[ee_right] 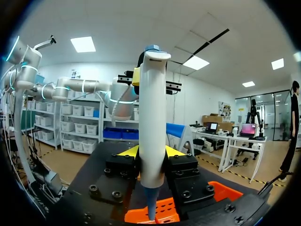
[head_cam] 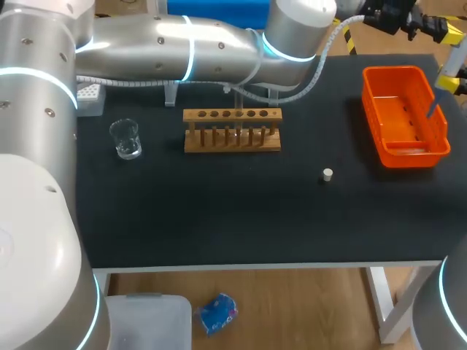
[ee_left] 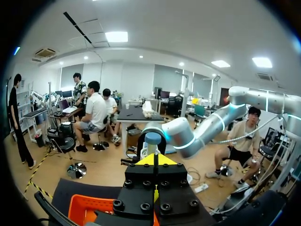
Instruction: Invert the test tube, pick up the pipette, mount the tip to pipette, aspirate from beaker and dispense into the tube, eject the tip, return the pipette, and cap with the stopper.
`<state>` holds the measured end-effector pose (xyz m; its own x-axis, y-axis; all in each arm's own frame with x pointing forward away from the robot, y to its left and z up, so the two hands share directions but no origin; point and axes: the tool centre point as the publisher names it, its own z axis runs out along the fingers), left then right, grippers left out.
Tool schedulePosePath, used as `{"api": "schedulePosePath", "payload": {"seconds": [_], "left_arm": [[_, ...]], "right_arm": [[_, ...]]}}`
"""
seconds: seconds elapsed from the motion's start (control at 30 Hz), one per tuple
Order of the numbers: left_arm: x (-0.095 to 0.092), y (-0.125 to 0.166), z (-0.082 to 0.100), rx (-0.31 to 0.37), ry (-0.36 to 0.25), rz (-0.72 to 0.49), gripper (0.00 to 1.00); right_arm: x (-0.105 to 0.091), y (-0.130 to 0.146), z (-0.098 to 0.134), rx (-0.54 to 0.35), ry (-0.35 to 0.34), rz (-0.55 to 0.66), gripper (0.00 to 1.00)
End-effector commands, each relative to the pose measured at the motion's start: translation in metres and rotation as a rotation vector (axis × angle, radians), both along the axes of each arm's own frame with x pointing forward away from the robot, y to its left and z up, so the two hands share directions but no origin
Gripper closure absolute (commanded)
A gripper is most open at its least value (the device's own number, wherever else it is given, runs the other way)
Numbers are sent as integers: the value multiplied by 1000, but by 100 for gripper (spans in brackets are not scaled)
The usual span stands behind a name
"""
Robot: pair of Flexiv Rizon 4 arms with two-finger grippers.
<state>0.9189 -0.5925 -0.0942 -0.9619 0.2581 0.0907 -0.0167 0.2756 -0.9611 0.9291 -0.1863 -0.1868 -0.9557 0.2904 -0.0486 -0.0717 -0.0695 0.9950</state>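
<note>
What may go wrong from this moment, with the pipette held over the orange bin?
The pipette hangs close to the bin's right wall in the head view, so an ejected tip might fall outside. The left gripper sits at the pipette's top; a push there might slide it down through the right gripper.

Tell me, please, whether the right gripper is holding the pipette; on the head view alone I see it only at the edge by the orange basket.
Observer: Yes, the right wrist view shows the right gripper shut on the white pipette, a finger on each side.
Operator: And my other arm?
Observer: The left gripper has the pipette's blue top button just ahead of it.
Operator: Is it open?
Observer: No, its yellow fingertips are together, with nothing between them.
</note>
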Motion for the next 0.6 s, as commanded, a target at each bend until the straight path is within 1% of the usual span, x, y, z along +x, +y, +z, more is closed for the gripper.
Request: {"api": "schedulePosePath", "payload": {"seconds": [0.03,0.13,0.3,0.6], "left_arm": [[0,-2,-11,-10,-5,6,100],[0,-1,-8,-25,-14,10,100],[-2,-1,4,-44,-38,10,100],[-1,1,24,-35,-69,-4,100]], "right_arm": [[0,1,11,-2,-1,4,100],[0,1,11,-2,-1,4,100],[0,1,11,-2,-1,4,100],[0,1,11,-2,-1,4,100]]}}
